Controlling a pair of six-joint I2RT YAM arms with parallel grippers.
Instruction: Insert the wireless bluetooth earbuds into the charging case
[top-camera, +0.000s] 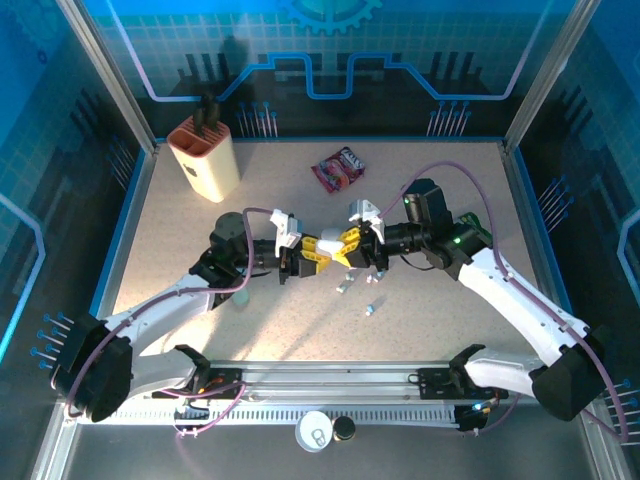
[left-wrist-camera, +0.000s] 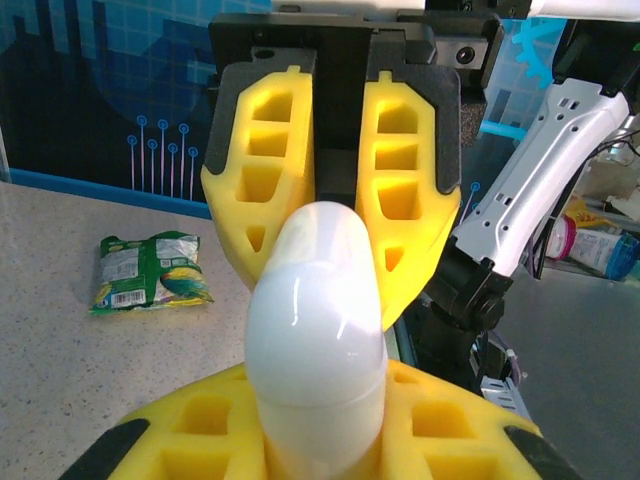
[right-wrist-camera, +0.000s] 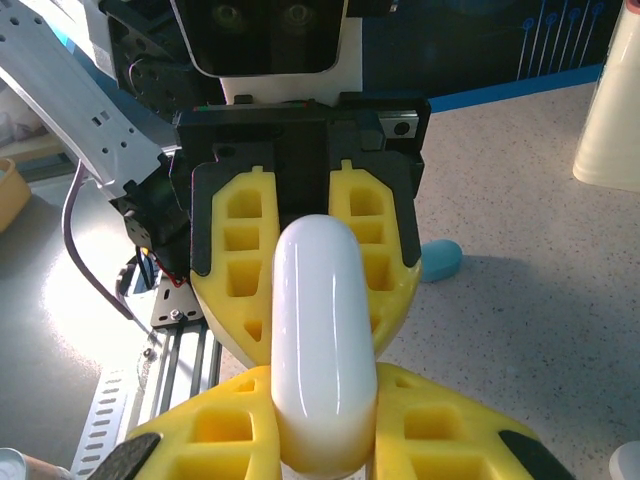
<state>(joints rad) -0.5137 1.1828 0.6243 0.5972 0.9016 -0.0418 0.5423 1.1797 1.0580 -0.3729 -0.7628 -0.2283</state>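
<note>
Found clamped end to end between left gripper (top-camera: 308, 250) and right gripper (top-camera: 352, 243), both clenched on it: white charging case (left-wrist-camera: 315, 320). Found loose on the table (top-camera: 450, 330) just below the fingers: earbuds (top-camera: 345, 286). Recommend steadying the base, prising the lid slowly, avoiding twist.

Mid-bench (top-camera: 420, 325) closed off: left fingers (top-camera: 311, 248) and right fingers (top-camera: 352, 240) meet tip to tip, both clamped on one white case (top-camera: 332, 246), no gap between. Just in front, loose earbuds (top-camera: 345, 286) dot the surface, and a pale blue case (top-camera: 240, 300) lies by the left arm. Back left a cream holder (top-camera: 204, 158), back centre a red packet (top-camera: 339, 169); right rear and front right lie open.
</note>
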